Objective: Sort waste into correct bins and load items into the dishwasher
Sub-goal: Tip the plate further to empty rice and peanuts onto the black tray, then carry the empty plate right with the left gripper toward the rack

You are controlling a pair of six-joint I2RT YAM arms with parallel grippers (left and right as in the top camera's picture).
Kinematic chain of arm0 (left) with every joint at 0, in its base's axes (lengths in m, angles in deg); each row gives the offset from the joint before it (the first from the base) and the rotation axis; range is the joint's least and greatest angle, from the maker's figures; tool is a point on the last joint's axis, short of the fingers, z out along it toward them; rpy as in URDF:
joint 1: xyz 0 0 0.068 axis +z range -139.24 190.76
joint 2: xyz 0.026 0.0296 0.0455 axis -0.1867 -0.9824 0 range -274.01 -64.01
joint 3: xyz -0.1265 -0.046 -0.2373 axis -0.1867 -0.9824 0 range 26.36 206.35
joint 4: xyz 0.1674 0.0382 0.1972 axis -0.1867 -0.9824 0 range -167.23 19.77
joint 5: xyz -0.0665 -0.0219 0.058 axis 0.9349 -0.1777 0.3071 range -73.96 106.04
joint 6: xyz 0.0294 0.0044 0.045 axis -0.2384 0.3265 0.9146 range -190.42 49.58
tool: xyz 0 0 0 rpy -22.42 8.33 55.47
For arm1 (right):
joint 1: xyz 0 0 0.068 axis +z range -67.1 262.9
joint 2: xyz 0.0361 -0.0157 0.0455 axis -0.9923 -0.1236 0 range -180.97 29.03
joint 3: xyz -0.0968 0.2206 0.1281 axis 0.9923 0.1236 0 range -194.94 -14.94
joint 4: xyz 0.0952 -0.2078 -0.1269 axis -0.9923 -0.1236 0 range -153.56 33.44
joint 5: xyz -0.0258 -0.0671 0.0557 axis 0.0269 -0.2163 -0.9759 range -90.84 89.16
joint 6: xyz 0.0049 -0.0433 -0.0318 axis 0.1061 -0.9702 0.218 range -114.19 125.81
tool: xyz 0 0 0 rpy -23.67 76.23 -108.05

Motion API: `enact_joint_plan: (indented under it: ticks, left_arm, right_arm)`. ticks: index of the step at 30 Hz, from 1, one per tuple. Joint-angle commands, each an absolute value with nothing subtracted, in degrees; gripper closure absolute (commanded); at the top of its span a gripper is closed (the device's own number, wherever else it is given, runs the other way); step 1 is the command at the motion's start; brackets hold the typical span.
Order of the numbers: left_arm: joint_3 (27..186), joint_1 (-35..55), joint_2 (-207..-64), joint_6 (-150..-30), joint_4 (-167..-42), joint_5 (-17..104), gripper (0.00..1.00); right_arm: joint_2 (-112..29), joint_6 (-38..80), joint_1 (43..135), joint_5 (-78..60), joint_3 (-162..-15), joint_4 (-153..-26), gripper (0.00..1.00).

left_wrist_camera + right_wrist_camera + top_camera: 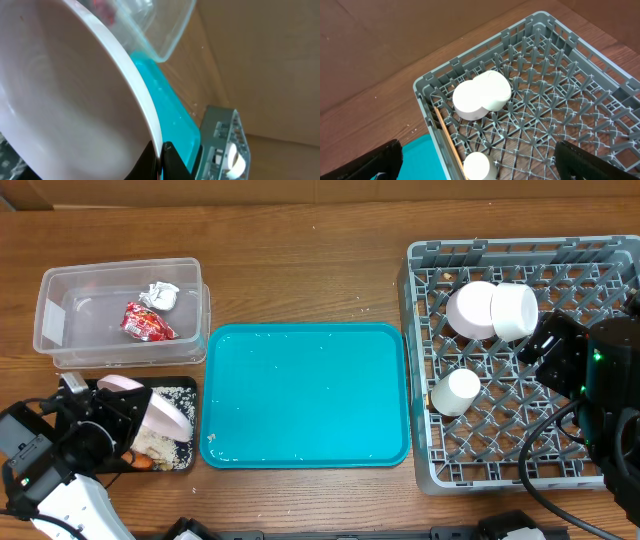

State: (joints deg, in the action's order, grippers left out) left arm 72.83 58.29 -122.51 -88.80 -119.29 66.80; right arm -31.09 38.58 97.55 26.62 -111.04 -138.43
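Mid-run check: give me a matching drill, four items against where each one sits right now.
Items:
1. red wrapper
2. small cup
3. plate
4. chopsticks

Places:
A. lying along a wall of the grey rack
B. inside the clear tub
C. tilted over the black tray, gripped by the left gripper
D. among the rack's pegs, apart from the two bowls

Pairs: 1-B, 2-D, 3-C, 4-A

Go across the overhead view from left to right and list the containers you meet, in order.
clear tub → teal tray → grey dish rack
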Motion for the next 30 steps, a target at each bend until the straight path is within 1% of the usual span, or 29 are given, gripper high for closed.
enact_joint_plan:
  ticks: [1,5,8,10,14,16,20,22,24,26,28,30]
  left_arm:
    - [74.21,58.11,-121.50,-87.44,-116.43,74.01,0.96]
    - [80.70,54.77,-122.22,-83.77,-117.37,74.50,0.96]
    - [87.72,49.04,-122.88,-81.54,-119.31,73.10,0.96]
    - [92.37,43.45,-123.25,-81.58,-120.10,68.99,0.96]
    - [100.48,28.28,-124.54,-83.29,-121.13,53.95,0.96]
    - [102.65,19.58,-125.87,-83.24,-118.77,50.71,0.96]
    - [102.87,5.57,-130.42,-83.29,-106.72,51.85,0.96]
    - [102.87,0.26,-134.35,-84.36,-100.04,52.00,0.96]
    - [102.87,-3.42,-139.14,-85.84,-92.47,55.35,0.96]
    - [102.87,-5.99,-144.47,-88.12,-82.94,62.54,0.96]
    - [102.89,-7.87,-149.85,-92.82,-72.17,68.68,0.96]
    - [102.89,-9.38,-155.07,-100.03,-60.74,72.51,0.96]
  right_arm:
    - [-30.81,38.87,97.29,27.59,-111.39,-138.16,0.00]
    - [-30.81,38.87,97.29,27.59,-111.39,-138.16,0.00]
    - [-30.83,38.87,97.29,27.59,-111.39,-138.16,0.00]
    - [-30.81,38.87,97.29,27.59,-111.39,-138.16,0.00]
    - [-30.83,38.87,97.29,27.59,-111.39,-138.16,0.00]
    - [-30.83,38.87,97.29,27.59,-111.39,-138.16,0.00]
    - [-30.83,38.87,97.29,27.59,-111.39,-138.16,0.00]
    - [-30.81,38.87,97.29,27.59,-111.39,-138.16,0.00]
    - [-30.81,38.87,97.29,27.59,-111.39,-138.16,0.00]
    - [-30.81,38.87,97.29,27.59,-111.39,-138.16,0.00]
    - [-30.83,38.87,97.29,27.59,-111.39,-138.16,0.00]
    - [-30.81,38.87,97.29,27.59,-111.39,-138.16,0.00]
